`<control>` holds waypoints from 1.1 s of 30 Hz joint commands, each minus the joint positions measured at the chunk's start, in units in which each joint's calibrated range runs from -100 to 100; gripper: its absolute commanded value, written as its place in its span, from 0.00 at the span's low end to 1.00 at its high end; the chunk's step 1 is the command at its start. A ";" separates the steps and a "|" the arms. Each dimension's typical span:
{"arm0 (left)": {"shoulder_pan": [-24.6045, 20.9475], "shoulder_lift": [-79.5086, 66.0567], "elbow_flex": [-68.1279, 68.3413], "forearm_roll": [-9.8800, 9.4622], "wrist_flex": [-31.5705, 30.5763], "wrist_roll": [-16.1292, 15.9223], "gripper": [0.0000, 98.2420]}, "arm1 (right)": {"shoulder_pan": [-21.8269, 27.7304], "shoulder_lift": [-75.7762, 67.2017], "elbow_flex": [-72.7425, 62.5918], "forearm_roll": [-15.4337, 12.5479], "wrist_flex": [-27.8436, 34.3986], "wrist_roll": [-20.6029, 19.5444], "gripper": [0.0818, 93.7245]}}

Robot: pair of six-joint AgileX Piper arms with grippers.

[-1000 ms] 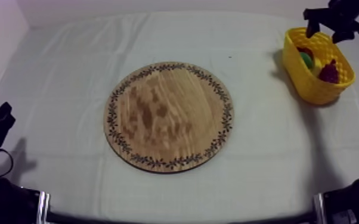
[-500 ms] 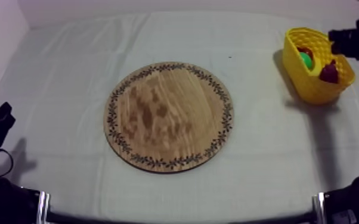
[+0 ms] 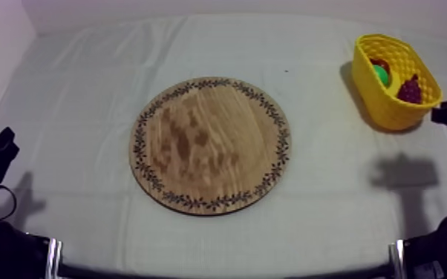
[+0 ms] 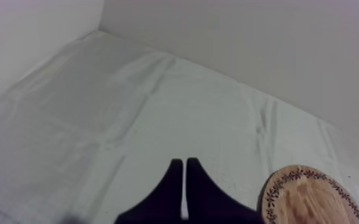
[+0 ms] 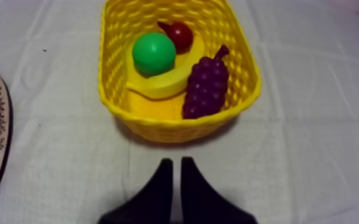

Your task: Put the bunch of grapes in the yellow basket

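1. Grapes (image 5: 206, 89) inside the basket (image 5: 179, 128), lying along its wall, just beside the banana (image 5: 161, 83).
2. Also in the basket: a green fruit (image 5: 154, 53) on top of the banana and a small red fruit (image 5: 180, 34) behind it. None of them covers the grapes.
3. Board (image 3: 210, 146) bare, in the middle of the cloth (image 3: 85, 89) and well apart from the basket.
4. Right gripper (image 5: 175, 164) outside the basket, near its front wall and over the cloth. Fingers pressed together in a narrow wedge, gripping nothing.
5. Left gripper (image 4: 183, 164) low at its own side, over the cloth and well away from the board's rim. Fingers likewise together, with nothing between them.
6. Judged from how things lie: lift off the board done, drop into the basket done, goal apparently met.
7. Left, at most: settling the right arm at its rest place. No fruit waiting on the board, so probably no further grasp needed.
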 commanded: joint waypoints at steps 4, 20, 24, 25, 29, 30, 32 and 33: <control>0.02 0.01 -0.04 -0.02 -0.01 0.01 0.00 | -0.09 -12.96 8.67 -6.00 -1.83 3.47 0.00; 0.02 0.01 -0.04 -0.02 -0.01 0.02 0.00 | -9.03 -38.37 18.18 2.06 4.50 -12.49 0.00; 0.02 0.01 -0.04 -0.02 -0.01 0.02 0.00 | -11.32 -39.53 20.09 4.35 0.00 -12.37 0.00; 0.02 0.01 -0.04 -0.02 -0.01 0.01 0.00 | -11.92 -39.64 20.49 5.01 -1.55 -11.86 0.00; 0.02 0.01 -0.04 -0.02 -0.01 0.04 0.00 | -14.83 -39.89 21.19 6.23 -2.40 -6.93 0.00; 0.02 0.01 -0.04 -0.02 -0.01 0.04 0.00 | -15.57 -39.91 21.26 6.35 -2.44 -5.84 0.00; 0.02 0.01 -0.04 -0.02 -0.01 0.05 0.00 | -16.80 -39.94 21.34 6.49 -2.46 -4.42 0.00; 0.02 0.01 -0.04 -0.02 -0.01 0.06 0.00 | -17.27 -39.95 21.37 6.53 -2.46 -4.10 0.00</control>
